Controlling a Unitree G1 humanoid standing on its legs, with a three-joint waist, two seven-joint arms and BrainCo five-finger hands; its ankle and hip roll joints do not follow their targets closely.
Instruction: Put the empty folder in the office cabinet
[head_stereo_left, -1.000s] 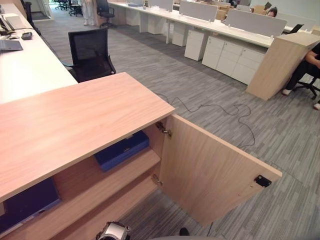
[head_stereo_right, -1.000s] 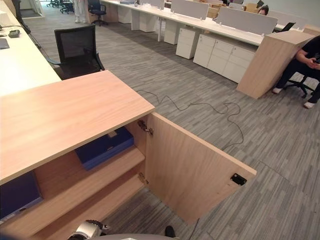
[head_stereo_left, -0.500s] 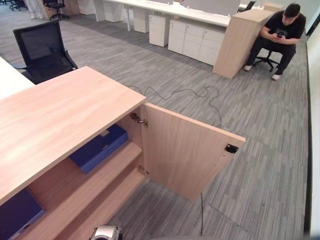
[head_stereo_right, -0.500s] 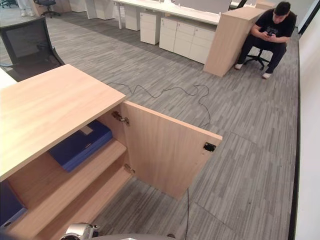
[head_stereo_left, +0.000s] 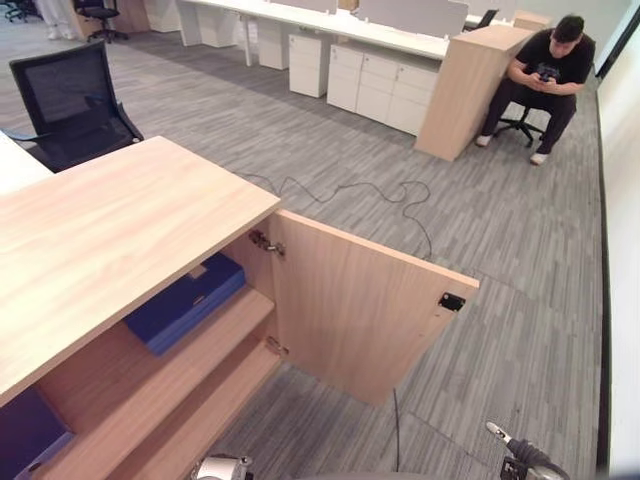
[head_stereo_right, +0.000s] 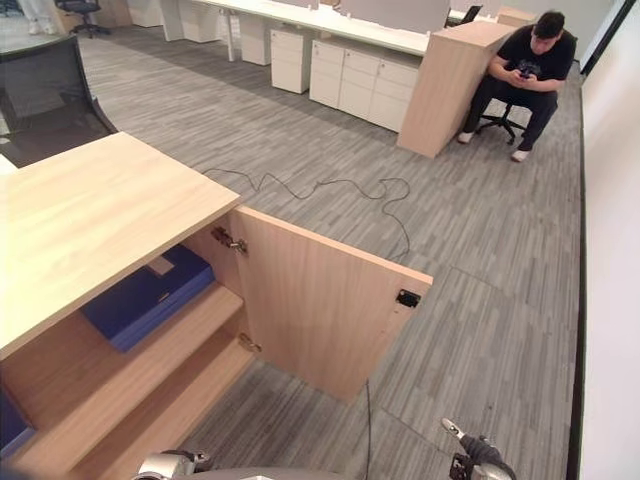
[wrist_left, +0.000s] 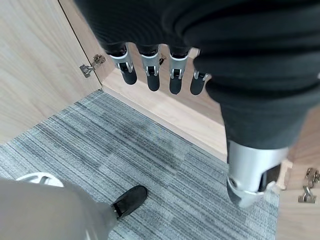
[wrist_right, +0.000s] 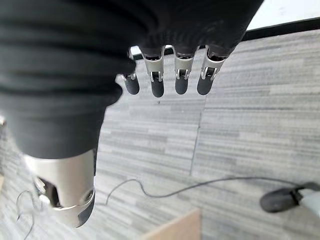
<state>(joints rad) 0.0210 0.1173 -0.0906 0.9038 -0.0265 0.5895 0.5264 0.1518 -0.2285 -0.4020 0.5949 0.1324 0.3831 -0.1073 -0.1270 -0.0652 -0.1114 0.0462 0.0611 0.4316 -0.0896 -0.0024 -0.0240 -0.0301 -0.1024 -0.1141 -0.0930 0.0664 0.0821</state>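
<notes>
Left hand (wrist_left: 165, 75): hangs low in front of the open cabinet (head_stereo_left: 130, 230), fingers (wrist_left: 150, 77) straight and loosely spread, thumb (wrist_left: 247, 180) apart from them. Holds nothing. Its wrist view looks down past the fingertips at grey carpet (wrist_left: 150, 165), the cabinet's bottom board and a door hinge (wrist_left: 92, 64).

Right hand (wrist_right: 165, 75): hangs out to the side away from the cabinet, over the carpet. Fingers (wrist_right: 180, 80) straight, relaxed, thumb (wrist_right: 65, 190) apart. Holds nothing. In the eye views it shows at the lower edge, below and to the right of the cabinet door (head_stereo_left: 360, 305).

Eye views: cabinet door stands wide open, with a black catch (head_stereo_left: 452, 301) near its free edge. A blue folder (head_stereo_left: 185, 303) lies flat on the upper shelf inside the cabinet, just beside the hinge side wall. A second dark blue folder (head_stereo_left: 25, 435) shows at the far left end of the cabinet, lower down; which shelf it rests on I cannot tell.

Beyond the cabinet: a black office chair (head_stereo_left: 70, 100) behind its top, white desks (head_stereo_left: 350, 40) with drawer units across the room, and a person (head_stereo_left: 545, 85) seated beside a wooden cupboard (head_stereo_left: 465, 90).
</notes>
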